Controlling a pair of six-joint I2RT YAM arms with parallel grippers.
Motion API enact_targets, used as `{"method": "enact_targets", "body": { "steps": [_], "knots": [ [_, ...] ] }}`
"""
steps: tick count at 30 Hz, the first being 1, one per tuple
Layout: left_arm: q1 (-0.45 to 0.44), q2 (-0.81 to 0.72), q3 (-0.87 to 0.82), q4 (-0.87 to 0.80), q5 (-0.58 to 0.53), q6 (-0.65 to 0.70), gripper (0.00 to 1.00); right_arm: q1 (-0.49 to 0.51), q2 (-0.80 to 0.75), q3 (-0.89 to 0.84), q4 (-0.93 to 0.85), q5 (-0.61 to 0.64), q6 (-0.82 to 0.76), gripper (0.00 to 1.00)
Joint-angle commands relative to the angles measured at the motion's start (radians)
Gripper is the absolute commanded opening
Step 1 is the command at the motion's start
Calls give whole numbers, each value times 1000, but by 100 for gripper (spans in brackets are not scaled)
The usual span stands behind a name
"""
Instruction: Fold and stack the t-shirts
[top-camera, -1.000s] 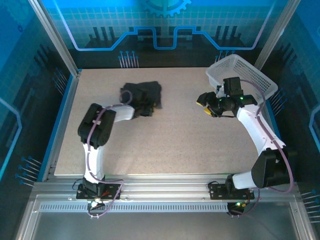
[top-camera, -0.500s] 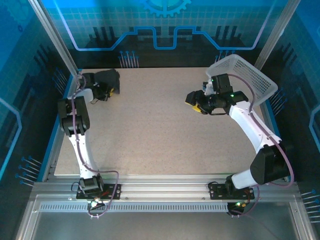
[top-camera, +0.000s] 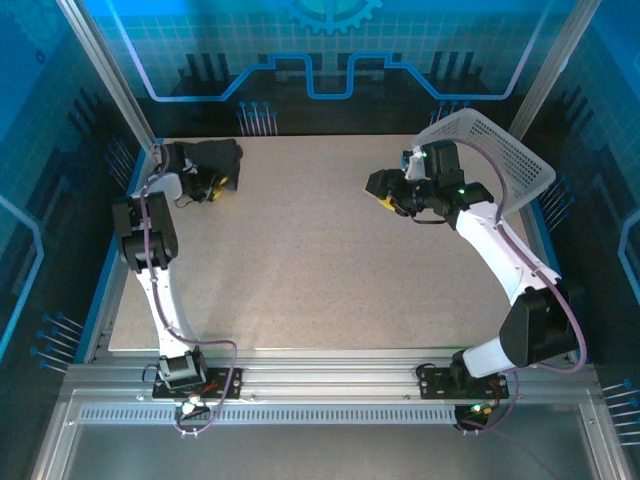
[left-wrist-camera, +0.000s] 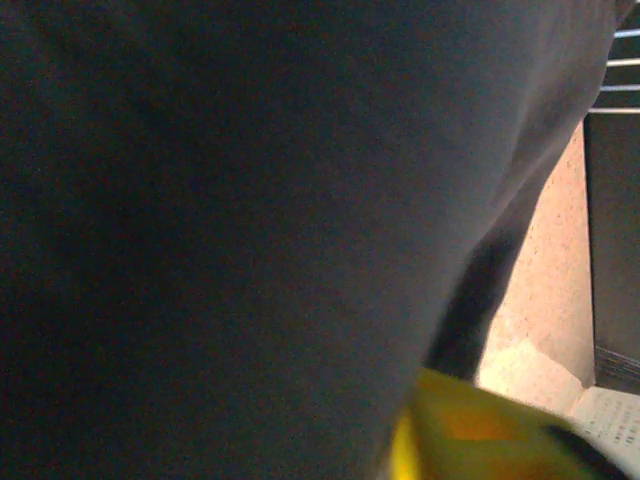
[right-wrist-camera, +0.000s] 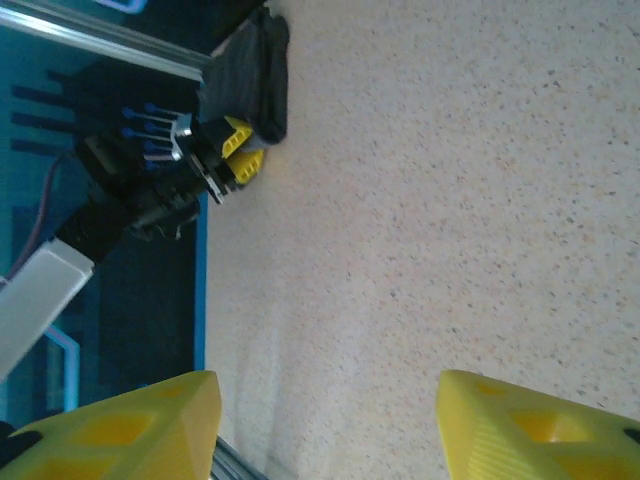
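The dark charcoal t-shirt (top-camera: 215, 158) lies folded in the far left corner of the table. My left gripper (top-camera: 222, 183) is at its near edge. From the right wrist view the t-shirt (right-wrist-camera: 252, 75) sits just beyond the left gripper (right-wrist-camera: 243, 152), whose two yellow tips stand apart. In the left wrist view dark cloth (left-wrist-camera: 250, 200) presses close to the camera, with one yellow finger (left-wrist-camera: 480, 430) showing at the bottom. My right gripper (top-camera: 383, 192) hovers open over bare table right of centre, and its jaws (right-wrist-camera: 325, 420) hold nothing.
A white mesh basket (top-camera: 495, 150) stands tilted at the far right, just behind the right arm. The blue table rim (top-camera: 120, 235) and a metal frame post (top-camera: 105, 75) border the left corner where the shirt lies.
The left arm swung the t-shirt from the table's middle to the far left corner, then stayed there while its jaws parted. The right gripper drifted left and slightly farther away.
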Motion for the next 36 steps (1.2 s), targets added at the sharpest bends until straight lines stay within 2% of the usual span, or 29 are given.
{"method": "enact_targets", "body": {
  "steps": [1, 2, 4, 5, 6, 10, 13, 20, 22, 24, 26, 28, 31, 36],
  "knots": [
    [-27, -207, -58, -30, -76, 33, 89, 3, -66, -34, 137, -3, 42, 63],
    [-39, -261, -87, -28, -99, 21, 99, 2, -77, -36, 146, 6, 46, 65],
    [-64, -379, -148, -40, -162, -1, 99, -6, -89, -28, 153, 10, 48, 73],
    [-76, -442, -187, -43, -193, -24, 99, -10, -91, -18, 143, 10, 44, 93],
    [-90, -503, -230, -40, -214, -43, 99, -16, -92, -5, 129, 10, 40, 100],
    [-155, -739, -390, -80, -370, -86, 99, -51, -107, 11, 100, -2, 33, 100],
    [-227, -907, -507, -116, -515, -96, 99, -74, -136, 8, 23, 54, -6, 100],
    [-424, -1146, -667, -400, -988, -94, 99, -97, -237, -66, -169, 347, -172, 100],
    [-437, -1236, -762, -355, -1052, -3, 99, -100, -258, -99, -208, 484, -199, 100],
    [-437, -1343, -892, -220, -1064, 172, 99, -106, -294, -164, -176, 614, -228, 100],
    [-437, -1451, -1066, 17, -1013, 402, 99, -104, -352, -299, -12, 694, -291, 100],
    [-437, -1520, -1207, 192, -985, 501, 99, -82, -394, -445, 147, 786, -379, 100],
    [-436, -1541, -1385, 469, -905, 587, 99, -8, -408, -596, 316, 946, -606, 100],
    [-409, -1347, -1370, 518, -876, 603, 99, -15, -363, -729, 445, 973, -687, 100]
  ]
}}
